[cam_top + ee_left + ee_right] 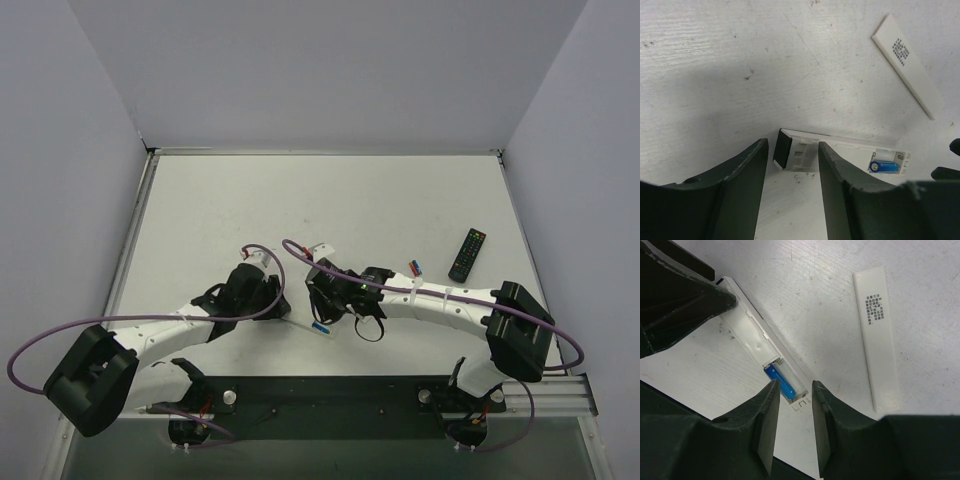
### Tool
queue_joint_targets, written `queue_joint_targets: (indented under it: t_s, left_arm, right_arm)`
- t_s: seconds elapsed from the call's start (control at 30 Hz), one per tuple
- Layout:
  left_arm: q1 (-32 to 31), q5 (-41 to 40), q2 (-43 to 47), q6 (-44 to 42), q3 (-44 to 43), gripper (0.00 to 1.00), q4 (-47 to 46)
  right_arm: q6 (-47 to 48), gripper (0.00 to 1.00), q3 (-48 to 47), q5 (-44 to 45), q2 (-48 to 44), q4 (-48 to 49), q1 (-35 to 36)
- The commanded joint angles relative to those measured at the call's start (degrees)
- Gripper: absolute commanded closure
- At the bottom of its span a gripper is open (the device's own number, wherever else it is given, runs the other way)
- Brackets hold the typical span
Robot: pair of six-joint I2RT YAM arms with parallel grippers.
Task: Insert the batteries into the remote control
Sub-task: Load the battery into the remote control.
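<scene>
The white table (pixel 300 200) carries an opened white remote (pixel 752 335), a flat printed cover (pixel 877 335) near it, a black remote (pixel 467 254) well apart, and tiny cylinders (pixel 413 267) beside that.

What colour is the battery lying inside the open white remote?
The battery is blue; the right wrist view shows it best.

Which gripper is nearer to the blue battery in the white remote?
Right. The right gripper sits right at the battery; the left gripper straddles the remote's opposite end.
</scene>
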State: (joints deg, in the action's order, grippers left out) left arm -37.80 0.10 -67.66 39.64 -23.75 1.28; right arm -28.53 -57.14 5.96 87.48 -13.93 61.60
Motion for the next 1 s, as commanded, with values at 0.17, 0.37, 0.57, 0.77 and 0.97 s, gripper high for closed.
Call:
queue_joint_targets:
  t_s: [0.17, 0.37, 0.57, 0.77, 0.97]
  left_arm:
    - [-0.5, 3.2, 2.2, 2.5, 1.9, 0.53, -4.4]
    - [-0.9, 3.2, 3.4, 3.6, 3.6, 0.56, -4.5]
    - [-1.4, 3.2, 4.1, 4.1, 4.1, 0.57, -3.9]
    - [-1.7, 2.5, 4.7, 4.7, 4.8, 0.57, -3.5]
    - [-1.7, 2.3, 4.9, 4.8, 4.8, 0.58, -3.2]
  right_arm:
    - [-2.1, 0.72, -0.9, -2.1, 0.2, -1.1, 0.4]
    - [-1.8, 0.72, -2.8, -3.7, 3.1, -1.7, 0.5]
    - [-1.6, 0.73, -4.4, -4.1, 5.0, -2.4, 0.6]
    - [-1.2, 0.79, -6.2, -4.9, 7.4, -3.6, 1.2]
    - [-0.9, 0.83, -7.4, -4.9, 9.2, -5.1, 1.7]
